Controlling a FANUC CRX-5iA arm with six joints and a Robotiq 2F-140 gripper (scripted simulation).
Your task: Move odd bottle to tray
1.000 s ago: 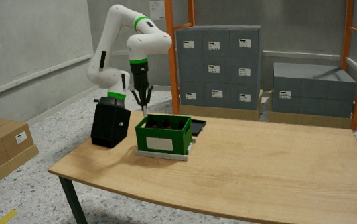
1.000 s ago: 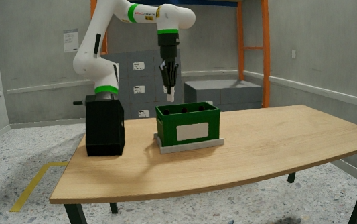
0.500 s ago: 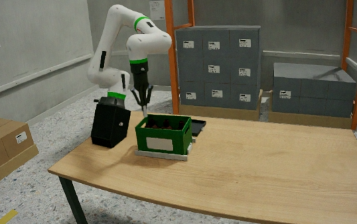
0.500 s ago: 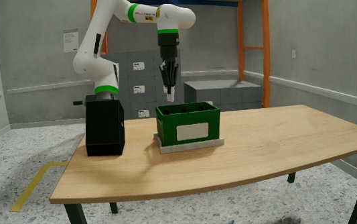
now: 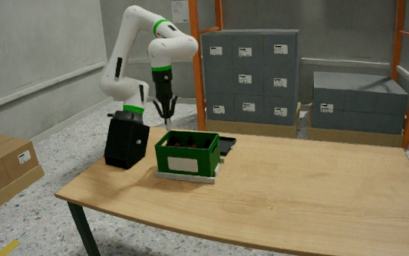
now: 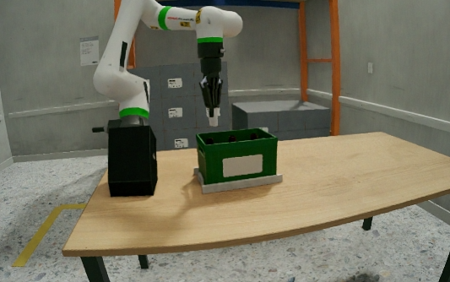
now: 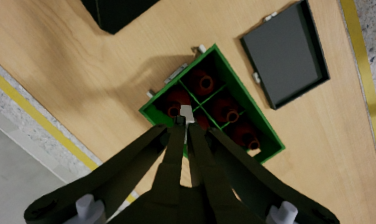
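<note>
Closed, empty pincer (image 7: 185, 116) above green crate (image 7: 266, 131) of bottles (image 7: 205, 83)

No text can be read. The white label (image 6: 242, 165) on the green crate (image 6: 211, 160) is blank; the stickers on the grey boxes (image 5: 250, 77), the wall papers (image 6: 89, 50) and the arm's red marking (image 6: 179, 18), upper left, are too small.

A wooden table (image 5: 284, 184) is seen carrying a green crate (image 5: 188, 156) on a grey base (image 5: 184, 177), a dark tray (image 5: 227, 145) just beside it, and a black pedestal (image 5: 126, 145).
</note>
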